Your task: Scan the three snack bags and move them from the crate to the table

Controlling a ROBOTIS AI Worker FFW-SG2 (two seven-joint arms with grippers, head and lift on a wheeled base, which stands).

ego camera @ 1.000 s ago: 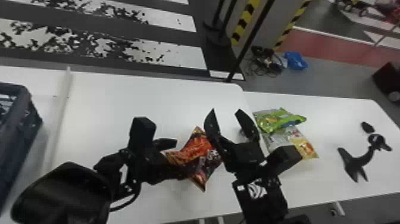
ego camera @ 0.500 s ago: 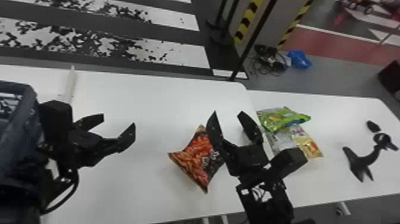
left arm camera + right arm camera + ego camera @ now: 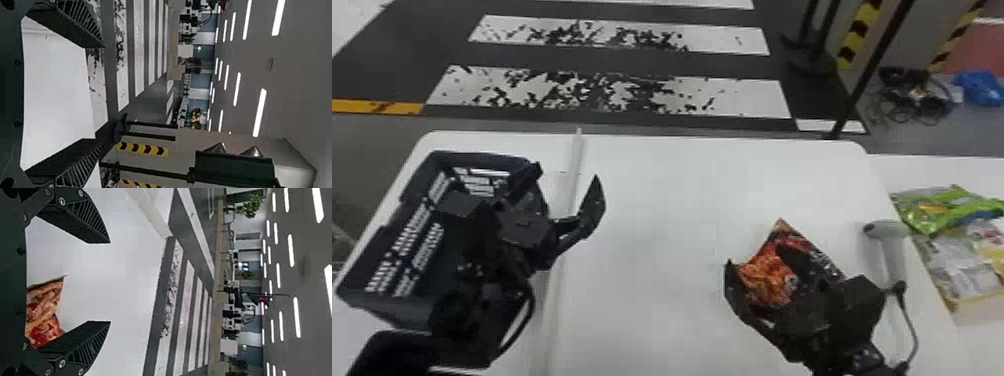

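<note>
The right claw [image 3: 109, 282], fingers apart, covers part of the red snack bag [image 3: 768, 277] on the table [image 3: 657, 300], head view's lower right; the left claw [image 3: 102, 93], also spread, is well apart, centre left.

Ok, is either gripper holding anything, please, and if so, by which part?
Nothing is held: the left gripper and the right gripper both stand open.
</note>
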